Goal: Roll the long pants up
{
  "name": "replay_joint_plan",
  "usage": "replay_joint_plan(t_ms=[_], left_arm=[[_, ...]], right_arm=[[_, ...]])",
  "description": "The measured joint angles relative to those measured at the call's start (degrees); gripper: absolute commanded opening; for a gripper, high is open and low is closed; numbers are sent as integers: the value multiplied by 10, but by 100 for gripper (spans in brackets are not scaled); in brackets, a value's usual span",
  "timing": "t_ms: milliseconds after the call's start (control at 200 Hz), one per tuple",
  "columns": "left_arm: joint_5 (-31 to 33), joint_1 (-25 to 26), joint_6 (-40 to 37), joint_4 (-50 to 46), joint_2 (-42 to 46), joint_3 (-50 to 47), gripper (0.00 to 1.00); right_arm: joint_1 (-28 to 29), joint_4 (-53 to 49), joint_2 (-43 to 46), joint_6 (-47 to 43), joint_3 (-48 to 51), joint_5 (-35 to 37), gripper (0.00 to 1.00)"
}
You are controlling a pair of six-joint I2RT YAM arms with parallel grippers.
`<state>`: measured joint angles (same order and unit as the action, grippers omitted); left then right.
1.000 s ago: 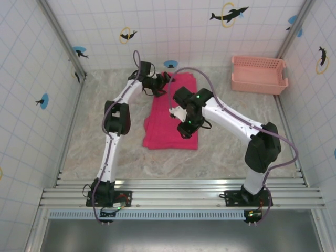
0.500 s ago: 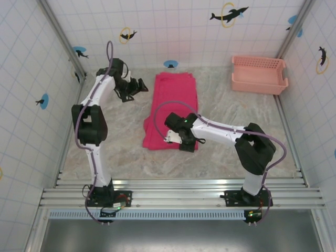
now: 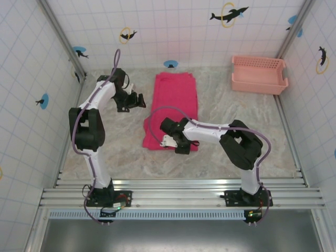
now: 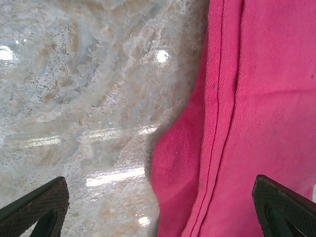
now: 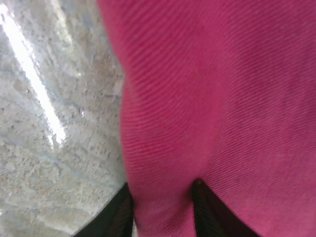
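Observation:
The long pants [image 3: 176,100] lie flat on the marble table as a long magenta-red strip, folded lengthwise. My right gripper [image 3: 170,142] is low at their near hem. In the right wrist view its two dark fingers [image 5: 114,213] straddle a raised ridge of the pants [image 5: 222,89], with the right gripper [image 5: 163,212] still closing on that cloth. My left gripper [image 3: 140,100] hovers just left of the pants' upper half. It stands open: in the left wrist view the left gripper [image 4: 159,210] has its tips wide apart over the left seam edge of the pants [image 4: 256,98].
A pale pink latticed basket [image 3: 259,75] sits at the back right corner. Bare marble table [image 3: 231,110] lies between it and the pants. Tiled walls close in the left, right and back sides. A metal rail [image 3: 178,197] runs along the near edge.
My left arm swung left, off the pants' far end. My right gripper dropped toward the near hem and is closing on the cloth.

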<state>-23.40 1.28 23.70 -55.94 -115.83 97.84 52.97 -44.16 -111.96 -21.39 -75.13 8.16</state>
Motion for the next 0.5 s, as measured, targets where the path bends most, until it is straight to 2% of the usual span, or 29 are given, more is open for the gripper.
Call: replay_joint_plan(t_ms=[90, 255, 355, 500], left_arm=[[0, 0, -10, -7, 0, 0, 98], [0, 0, -28, -17, 0, 0, 97], [1, 0, -44, -21, 2, -1, 97], [7, 0, -71, -24, 25, -22, 97]], right_arm=[[-3, -9, -11, 3, -17, 4, 14], [-15, -39, -19, -3, -46, -42, 9], [-22, -92, -20, -5, -78, -99, 8], [-42, -187, -23, 0, -155, -227, 7]])
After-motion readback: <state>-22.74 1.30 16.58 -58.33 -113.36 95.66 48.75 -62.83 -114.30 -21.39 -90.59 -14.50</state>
